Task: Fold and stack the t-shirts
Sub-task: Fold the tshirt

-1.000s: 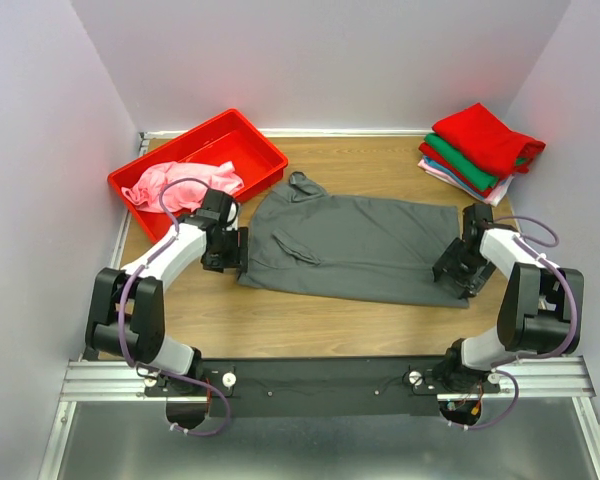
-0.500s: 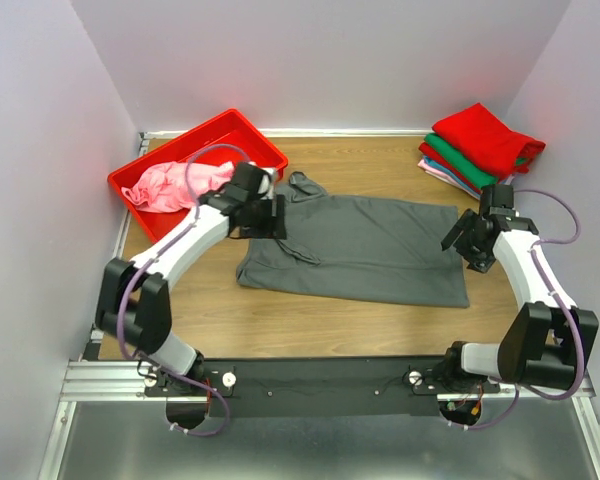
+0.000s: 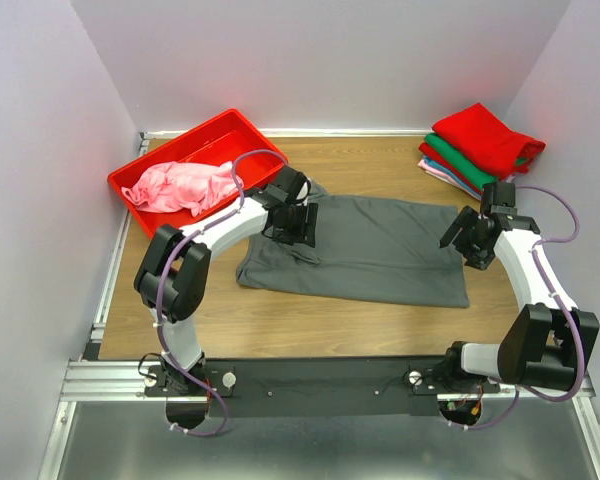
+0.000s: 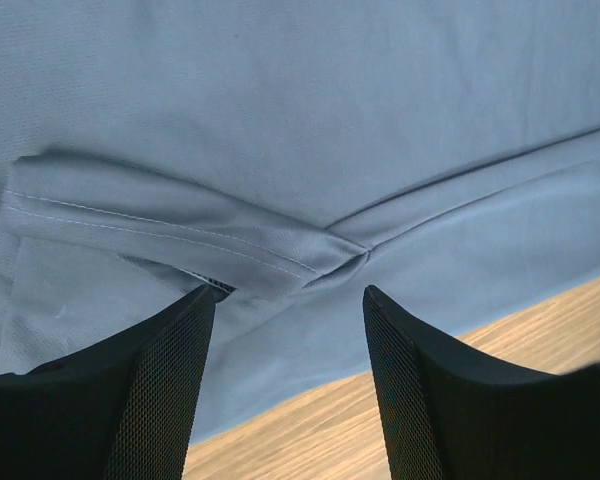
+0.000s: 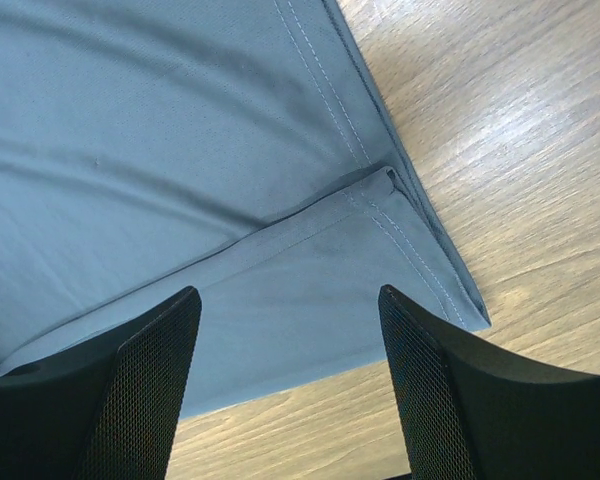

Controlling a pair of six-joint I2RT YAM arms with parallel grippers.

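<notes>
A wood-grain table [image 3: 360, 320] sat boxed in by pale lilac walls [image 3: 330, 60] — the dark grey t-shirt [image 3: 380, 250] lay flat mid-table. The left gripper [image 3: 305, 222] and right gripper [image 3: 458, 238] hovered over its left and right ends, jaws apart, empty.

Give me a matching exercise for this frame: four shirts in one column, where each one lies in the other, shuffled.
Things:
1. grey shirt
2. pink shirt
3. red shirt
4. green shirt

Places:
A. in the bin
B. top of the pile, far right
C. spread flat on the table
D. just under the pile's top shirt

Pairs: 1-C, 2-A, 3-B, 4-D
</notes>
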